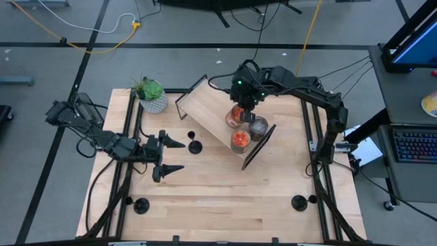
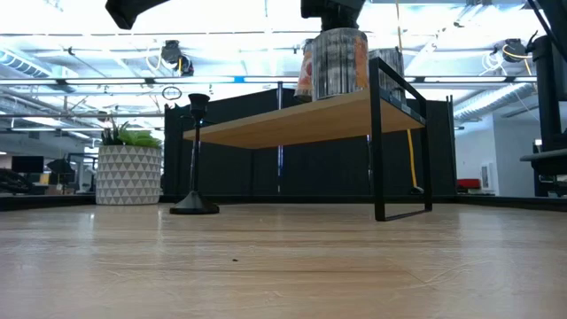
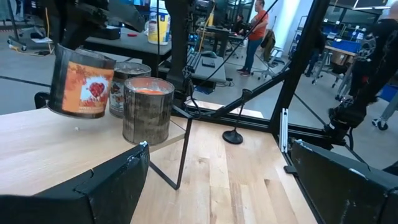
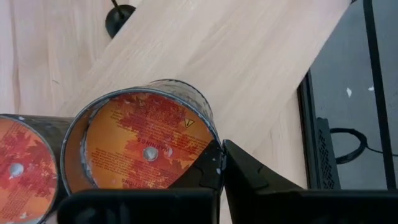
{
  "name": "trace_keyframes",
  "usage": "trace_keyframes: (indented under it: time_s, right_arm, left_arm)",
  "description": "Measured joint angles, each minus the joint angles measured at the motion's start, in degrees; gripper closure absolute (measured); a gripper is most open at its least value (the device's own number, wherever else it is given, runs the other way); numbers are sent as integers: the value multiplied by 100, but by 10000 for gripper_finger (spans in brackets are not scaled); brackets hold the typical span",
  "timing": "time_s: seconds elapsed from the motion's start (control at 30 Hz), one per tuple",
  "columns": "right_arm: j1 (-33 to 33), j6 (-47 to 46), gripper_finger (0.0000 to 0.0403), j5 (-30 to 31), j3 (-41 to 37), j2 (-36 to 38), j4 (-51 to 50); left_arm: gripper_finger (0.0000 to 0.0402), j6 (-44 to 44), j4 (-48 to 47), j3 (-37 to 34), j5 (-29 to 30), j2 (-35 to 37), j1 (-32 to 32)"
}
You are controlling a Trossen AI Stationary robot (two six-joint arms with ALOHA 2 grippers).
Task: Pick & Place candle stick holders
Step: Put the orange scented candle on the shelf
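Right tool [image 4: 221,163], fingers together, grips a candle jar's [image 4: 146,146] rim; wax inside.

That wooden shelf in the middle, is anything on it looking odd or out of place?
Yes. The shelf holds jar candles, not candlestick holders, and the right gripper has one jar lifted and tilted off the wood. The holders stand on the table.

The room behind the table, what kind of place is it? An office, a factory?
Most likely a robotics lab or workshop. Bright strip lights run across an open ceiling, a person stands among equipment racks, and a keyboard and screen sit on a desk right beside the wooden table.
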State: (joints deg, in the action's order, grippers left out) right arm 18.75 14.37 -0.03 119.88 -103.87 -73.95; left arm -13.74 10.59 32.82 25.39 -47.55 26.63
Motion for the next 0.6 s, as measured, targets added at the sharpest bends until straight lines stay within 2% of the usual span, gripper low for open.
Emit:
trace_keyframes:
  time_s: [0.27,0.6]
  right_arm:
    - [-46,2,403,-6,-507,-11,436]
    - [-57,-5,403,-31,-562,-7,385]
  left_arm:
    - [4,-19,-2,0,-131,0,0]
    - [4,-140,-2,0,-247,0,0]
